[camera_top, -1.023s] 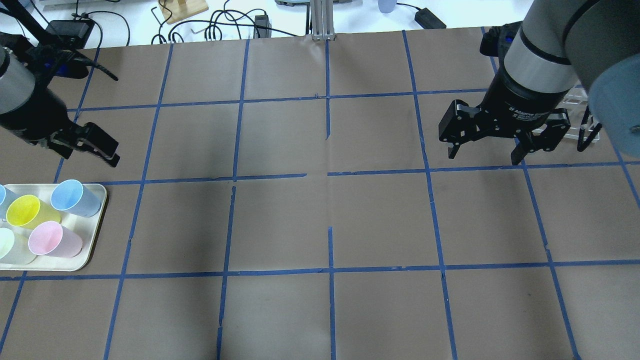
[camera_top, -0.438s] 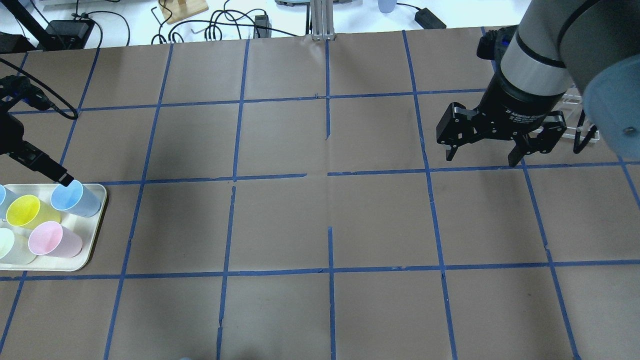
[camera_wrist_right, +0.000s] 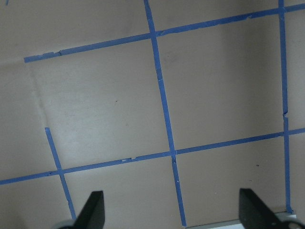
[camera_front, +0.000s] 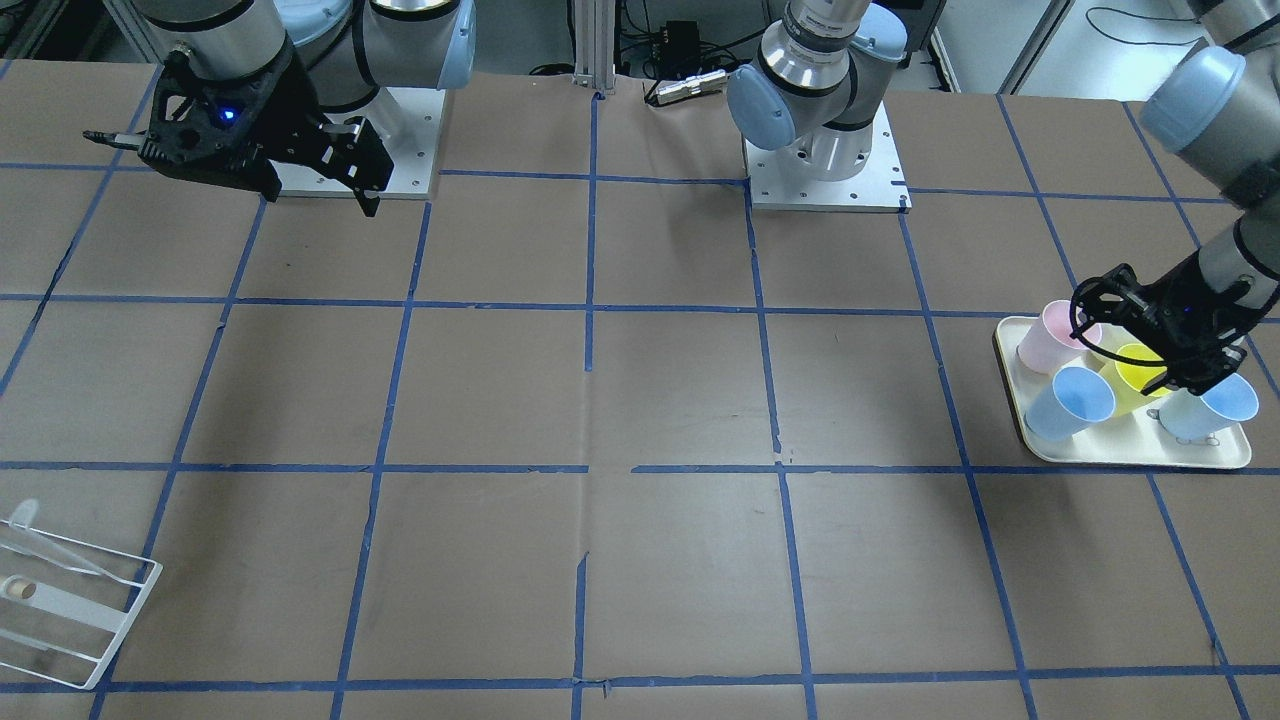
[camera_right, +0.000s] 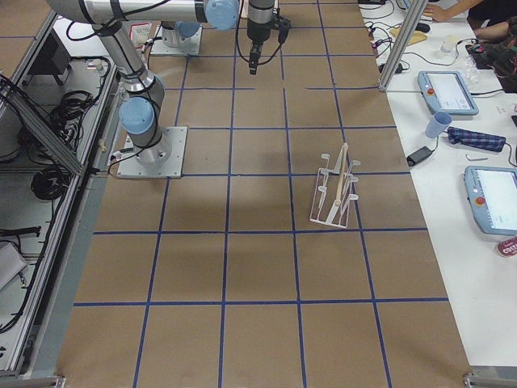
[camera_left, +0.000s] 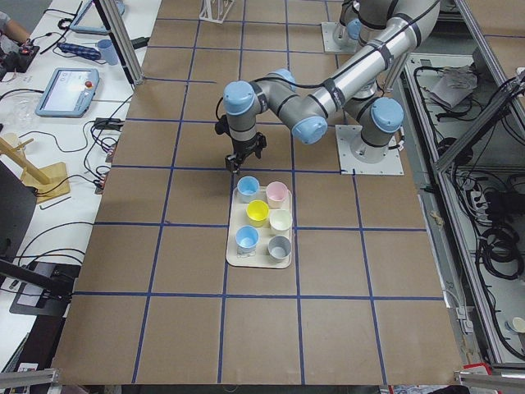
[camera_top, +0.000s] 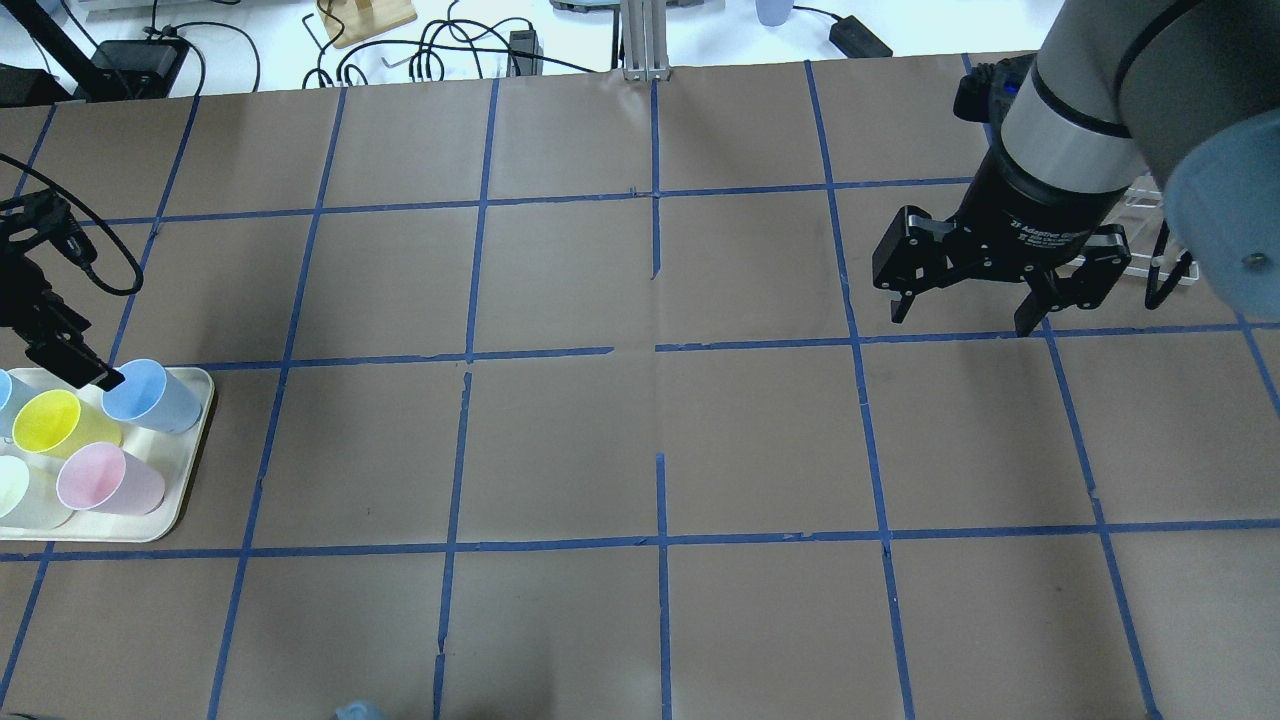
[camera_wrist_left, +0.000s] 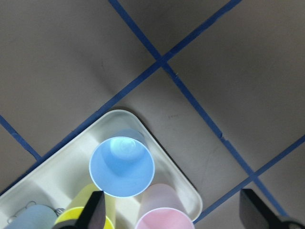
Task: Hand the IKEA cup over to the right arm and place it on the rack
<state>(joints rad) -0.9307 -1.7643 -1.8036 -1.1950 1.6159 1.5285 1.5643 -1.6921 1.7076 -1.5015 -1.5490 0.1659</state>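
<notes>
Left gripper (camera_wrist_left: pixel 172 212) nearest — hangs with black fingers (camera_wrist_left: pixel 94 212) spread wide, pinches nothing. Looks straight down into the IKEA cup (camera_wrist_left: pixel 121 166), just ahead of the fingertips rather than between them. Stands upright in the far corner of the tray (camera_top: pixel 186 462) toward the robot's right, mouth up, long axis vertical, tapering to a narrower base. Shows smooth pale sky-blue plastic outside, brighter blue within, under a thin round rim. Shares that cream, round-cornered tray with a yellow cup (camera_top: pixel 47 420) and a pink cup (camera_top: pixel 100 482) close alongside; cuts both off at the wrist view's lower edge. Shows much of the left gripper at the overhead frame's edge, one dark fingertip by the cup's rim — touching or not, cannot tell. Rests on matte brown paper (camera_top: pixel 560 450) gridded with blue tape (camera_top: pixel 662 600). Farther across, finds the right gripper (camera_top: pixel 960 318) splayed open and empty above the paper. Beyond it, hides part of the rack (camera_right: pixel 338 184) behind the right arm (camera_top: pixel 1080 130) in the overhead view; shows in the right-side view as thin white wire with slanted pegs, well apart from the tray.
</notes>
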